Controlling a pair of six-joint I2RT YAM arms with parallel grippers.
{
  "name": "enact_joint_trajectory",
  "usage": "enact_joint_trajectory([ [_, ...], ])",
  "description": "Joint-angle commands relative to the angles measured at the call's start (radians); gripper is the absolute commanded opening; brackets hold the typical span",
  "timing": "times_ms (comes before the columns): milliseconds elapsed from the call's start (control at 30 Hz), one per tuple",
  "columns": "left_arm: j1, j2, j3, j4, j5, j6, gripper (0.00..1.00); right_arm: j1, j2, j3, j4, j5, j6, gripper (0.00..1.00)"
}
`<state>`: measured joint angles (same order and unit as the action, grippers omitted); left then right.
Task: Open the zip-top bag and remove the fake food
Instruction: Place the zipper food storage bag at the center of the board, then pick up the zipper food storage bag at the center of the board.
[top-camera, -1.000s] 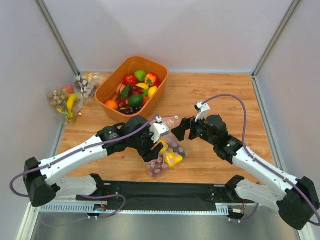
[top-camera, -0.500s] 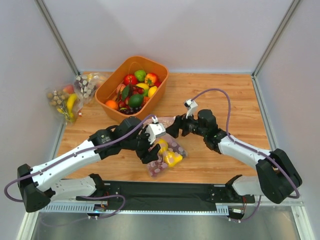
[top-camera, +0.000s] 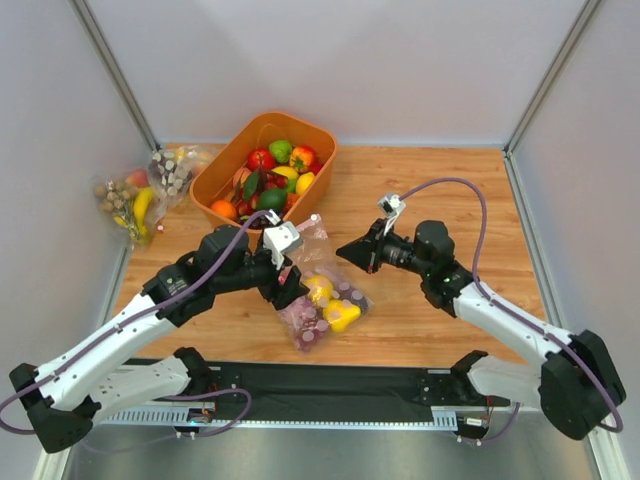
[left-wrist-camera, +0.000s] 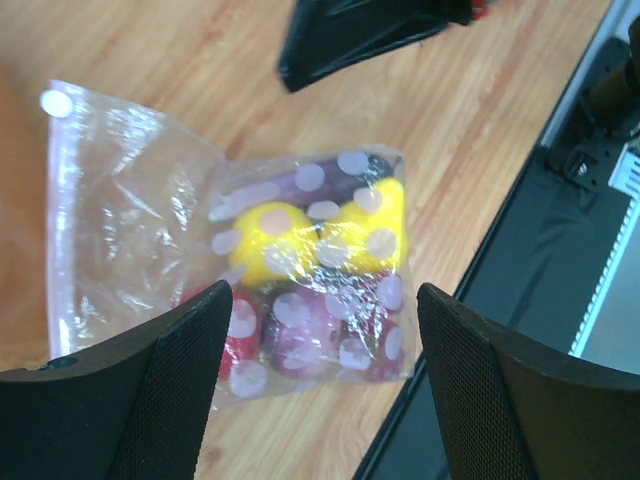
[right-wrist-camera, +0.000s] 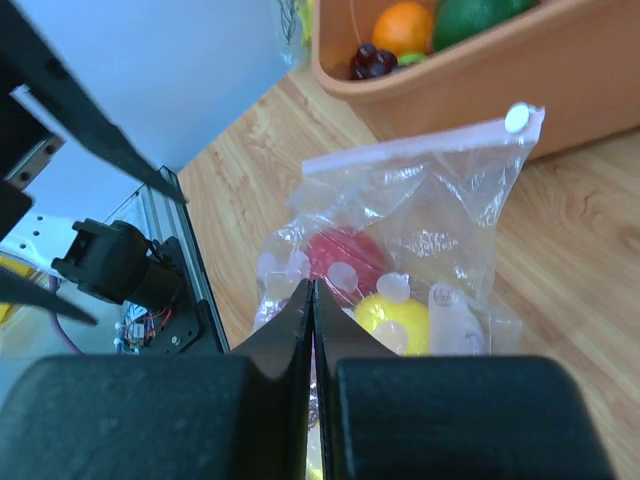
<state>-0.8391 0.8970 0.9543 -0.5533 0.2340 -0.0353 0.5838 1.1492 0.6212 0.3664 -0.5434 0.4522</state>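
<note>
**A:** In the last second the right gripper (top-camera: 342, 252) has snapped shut at the 3 o'clock edge of the zip-top bag (top-camera: 312, 245). The left gripper (top-camera: 289, 281) has risen higher above it.

**B:** Is either one holding anything?

**A:** The right jaws are pressed flat together, and I cannot tell whether any film is caught. The left is wide and empty, looking down, with its fingers (left-wrist-camera: 170, 390) straddling the fake food (left-wrist-camera: 320, 255).

**B:** Where is the bag?

**A:** On the table (top-camera: 430, 180), at 5 o'clock of the orange bin (top-camera: 232, 228). The zip strip (right-wrist-camera: 420, 140) at its 12 o'clock end looks sealed.

**B:** How should it be opened?

**A:** I'd pinch one lip per gripper just under the strip and pull toward 3 and 9. Catching both layers would only drag the bag. The right arm is held high, with its tip pointing to 9.
</note>
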Motion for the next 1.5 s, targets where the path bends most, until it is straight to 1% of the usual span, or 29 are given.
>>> enact_joint_trajectory([
  [0,0.037,-0.017,0.044,0.076,0.019,-0.008,0.83,-0.004,-0.088,0.049,-0.113,0.017,-0.09,0.01],
  [33,0.046,-0.006,0.058,0.073,0.021,0.001,0.83,-0.002,-0.091,0.054,-0.162,0.043,-0.101,0.03],
  [100,0.054,0.006,0.093,0.066,0.022,0.017,0.83,-0.004,-0.073,0.066,-0.19,0.062,-0.113,0.11],
  [133,0.061,0.014,0.101,0.058,0.022,0.023,0.83,-0.004,-0.059,0.074,-0.198,0.062,-0.118,0.22],
  [200,0.072,0.028,0.094,0.058,0.027,0.032,0.83,-0.004,0.001,0.089,-0.196,0.06,-0.115,0.34],
  [233,0.09,0.028,0.081,0.073,0.043,0.032,0.83,-0.004,0.026,0.11,-0.186,0.056,-0.115,0.44],
  [300,0.113,0.028,0.037,0.099,0.067,0.02,0.83,-0.004,0.105,0.138,-0.175,0.042,-0.115,0.53],
  [333,0.129,0.031,0.04,0.089,0.082,0.02,0.83,-0.006,0.134,0.167,-0.164,0.036,-0.116,0.6],
  [400,0.133,0.026,0.043,0.093,0.065,0.021,0.83,-0.006,0.216,0.204,-0.156,0.022,-0.124,0.63],
  [467,0.15,0.013,0.029,0.104,0.073,0.012,0.83,-0.007,0.288,0.256,-0.149,0.016,-0.132,0.68],
  [533,0.158,0.008,0.026,0.107,0.088,0.005,0.83,-0.007,0.329,0.3,-0.139,0.019,-0.138,0.71],
  [767,0.158,0.005,0.018,0.108,0.107,-0.011,0.83,-0.009,0.498,0.411,-0.17,0.042,-0.191,0.76],
  [900,0.161,0.003,0.014,0.113,0.099,-0.009,0.83,-0.007,0.567,0.434,-0.143,0.008,-0.175,0.77],
  [933,0.163,0.003,0.012,0.115,0.099,-0.009,0.83,-0.009,0.581,0.433,-0.127,-0.028,-0.164,0.76],
  [967,0.166,0.005,0.012,0.115,0.099,-0.012,0.83,-0.007,0.599,0.43,-0.11,-0.045,-0.15,0.73],
  [1000,0.173,0.009,0.012,0.115,0.099,-0.014,0.83,-0.006,0.603,0.416,-0.069,-0.061,-0.118,0.57],
  [1067,0.184,0.014,0.014,0.116,0.099,-0.017,0.83,-0.004,0.592,0.384,-0.009,-0.104,-0.081,0.31],
  [1100,0.187,0.013,0.014,0.116,0.097,-0.018,0.83,-0.002,0.583,0.353,0.04,-0.121,-0.052,0.09],
  [1133,0.189,0.013,0.014,0.116,0.093,-0.018,0.83,-0.001,0.569,0.333,0.058,-0.128,-0.038,0.01],
  [1200,0.192,0.003,0.014,0.115,0.059,-0.025,0.83,0.004,0.508,0.281,0.094,-0.139,-0.021,0.0],
  [1267,0.193,0.0,0.012,0.11,0.019,-0.029,0.83,0.01,0.416,0.25,0.092,-0.15,-0.017,0.0],
  [1300,0.193,-0.007,0.012,0.11,0.01,-0.031,0.83,0.016,0.379,0.233,0.073,-0.148,-0.018,0.0],
  [1333,0.193,-0.01,0.012,0.112,0.002,-0.031,0.83,0.02,0.307,0.212,0.056,-0.148,-0.032,0.0],
  [1400,0.195,-0.02,0.009,0.118,-0.001,-0.035,0.83,0.036,0.23,0.196,-0.019,-0.144,-0.052,0.0],
  [1433,0.195,-0.021,0.006,0.125,0.002,-0.038,0.83,0.043,0.154,0.187,-0.047,-0.139,-0.062,0.0],
  [1467,0.195,-0.023,0.003,0.133,0.022,-0.04,0.84,0.051,0.117,0.186,-0.104,-0.135,-0.082,0.0],
])
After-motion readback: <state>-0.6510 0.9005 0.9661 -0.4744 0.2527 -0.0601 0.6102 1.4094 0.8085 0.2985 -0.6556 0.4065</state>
